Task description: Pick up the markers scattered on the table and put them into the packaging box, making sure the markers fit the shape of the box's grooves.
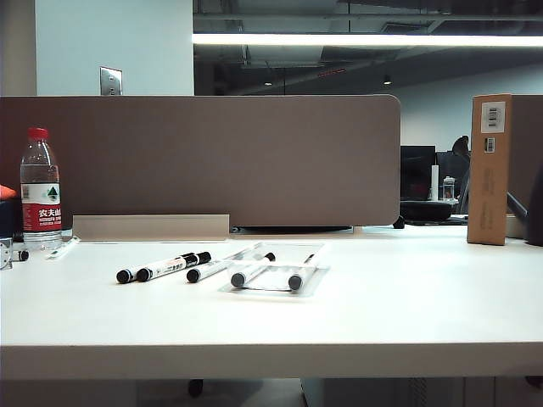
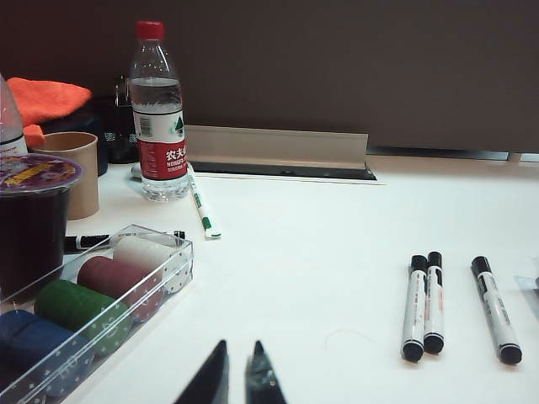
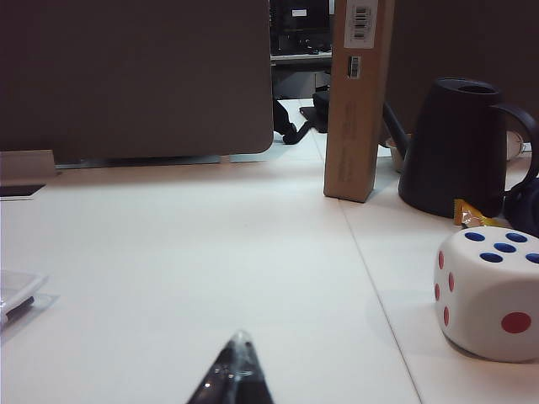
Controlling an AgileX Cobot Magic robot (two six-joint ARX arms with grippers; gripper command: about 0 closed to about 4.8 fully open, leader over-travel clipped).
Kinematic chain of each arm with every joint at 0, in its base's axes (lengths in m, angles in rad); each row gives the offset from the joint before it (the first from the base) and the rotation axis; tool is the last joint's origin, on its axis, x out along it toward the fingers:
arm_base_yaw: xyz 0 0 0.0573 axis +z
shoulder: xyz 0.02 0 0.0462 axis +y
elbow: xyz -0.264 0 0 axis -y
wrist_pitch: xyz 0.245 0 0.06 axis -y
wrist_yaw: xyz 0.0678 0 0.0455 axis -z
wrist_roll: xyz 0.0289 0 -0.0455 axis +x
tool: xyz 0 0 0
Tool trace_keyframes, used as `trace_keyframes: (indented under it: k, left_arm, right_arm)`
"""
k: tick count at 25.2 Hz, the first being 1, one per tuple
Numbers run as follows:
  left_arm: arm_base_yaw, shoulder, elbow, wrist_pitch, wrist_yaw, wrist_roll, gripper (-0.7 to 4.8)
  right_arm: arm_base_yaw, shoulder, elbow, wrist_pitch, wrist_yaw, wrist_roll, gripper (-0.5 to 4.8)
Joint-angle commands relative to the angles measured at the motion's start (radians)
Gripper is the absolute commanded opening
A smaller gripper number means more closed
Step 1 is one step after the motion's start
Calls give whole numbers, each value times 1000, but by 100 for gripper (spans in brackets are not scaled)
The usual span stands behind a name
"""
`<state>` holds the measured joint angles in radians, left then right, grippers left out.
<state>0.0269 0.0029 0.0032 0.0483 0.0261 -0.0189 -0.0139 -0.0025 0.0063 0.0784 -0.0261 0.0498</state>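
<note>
Three markers lie loose on the white table (image 1: 382, 314): a pair side by side (image 1: 170, 267) (image 2: 424, 303) and a single one (image 1: 206, 270) (image 2: 496, 310). Two more markers (image 1: 250, 273) (image 1: 299, 277) rest in the grooves of the clear packaging box (image 1: 284, 253), whose corner (image 3: 15, 284) also shows in the right wrist view. My left gripper (image 2: 240, 347) is held well above the table, short of the pair, its fingertips nearly touching and holding nothing. My right gripper (image 3: 240, 337) is shut and empty, well away from the box. Neither gripper shows in the exterior view.
A water bottle (image 1: 40, 191) (image 2: 158, 114), a green-tipped pen (image 2: 200, 202), a clear case of poker chips (image 2: 93, 303) and cups (image 2: 72, 168) stand on the left. On the right are a tall brown carton (image 1: 489, 170) (image 3: 358, 101), a black kettle (image 3: 459, 147) and a large die (image 3: 488, 290).
</note>
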Motion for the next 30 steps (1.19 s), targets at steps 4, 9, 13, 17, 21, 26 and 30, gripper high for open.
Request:
trace_keyframes:
  k: [4,9,13,17,21,26,30]
  left_arm:
    - [-1,0,5,13,4,4,34]
    - [-1,0,5,15,20,-21,34]
    - [-1,0,5,45,72,-303,26]
    - [-1,0,8,84,117,-491,19]
    - [-10,0,40,98,156,-497,-6]
    - [-21,35,111,64,161,-475,-5]
    - [-21,212,240,-59,277,-497,-5]
  right_arm:
    - [-1,1,-5,23,-142,98,-6]
    - [0,1,-2,135,-211,255,-6]
    - [1,14,67,240,-161,858,-6]
    - [1,161,254,204,-319,675,-6]
    - [1,406,442,155,-496,496,-6]
    - [77,763,692,49,-594,319,-6]
    - [213,1072,885,-42,-595,286,-6]
